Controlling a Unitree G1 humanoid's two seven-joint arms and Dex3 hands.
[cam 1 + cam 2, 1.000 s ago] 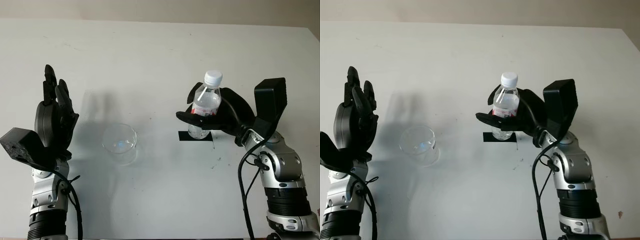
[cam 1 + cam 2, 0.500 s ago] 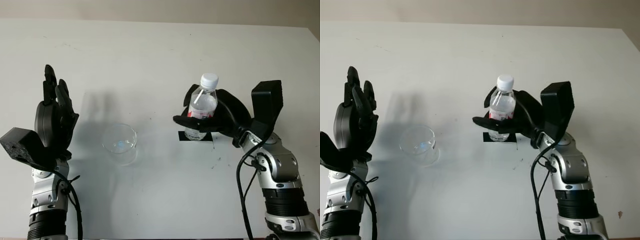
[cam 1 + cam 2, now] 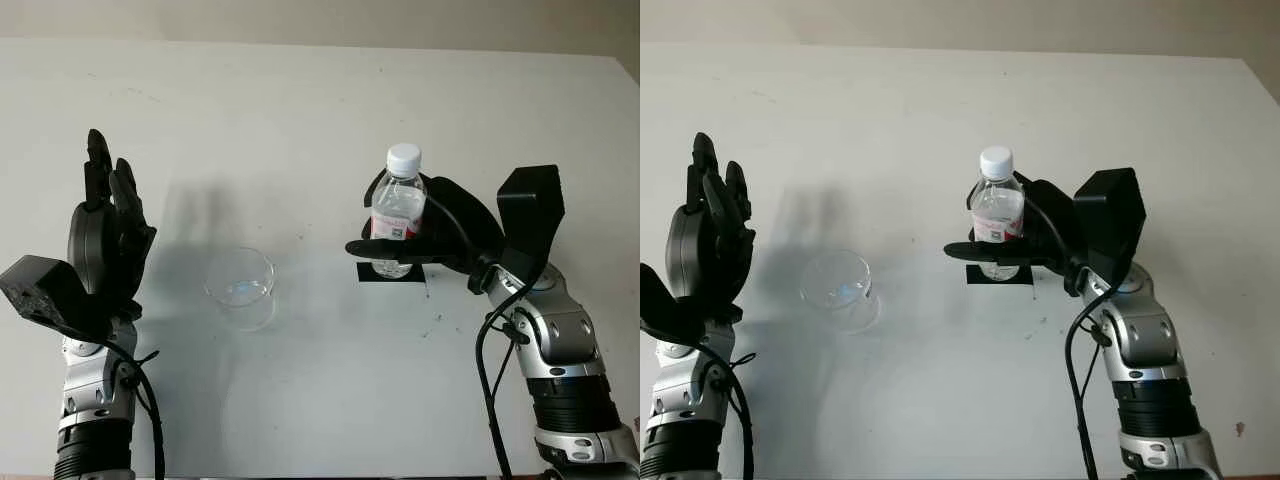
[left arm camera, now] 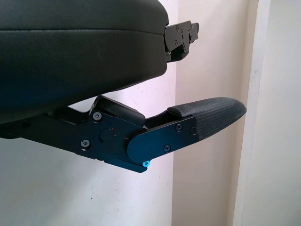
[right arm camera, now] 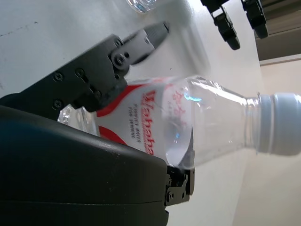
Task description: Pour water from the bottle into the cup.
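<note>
Since earlier frame, right hand (image 3: pixel 405 243) shifted bottle (image 3: pixel 398 213) leftward, toward cup (image 3: pixel 240 281). Fingers wrapped around label, bottle upright, capped, above black tape mark (image 3: pixel 365 272) on bench (image 3: pixel 320 100). Left hand (image 3: pixel 108 235) open, raised beyond cup.

From my bottle (image 3: pixel 398 215), the cup (image 3: pixel 240 283) sits at about eight o'clock across bare table (image 3: pixel 320 120); my raised left hand (image 3: pixel 105 235) stands beyond it at nine.
</note>
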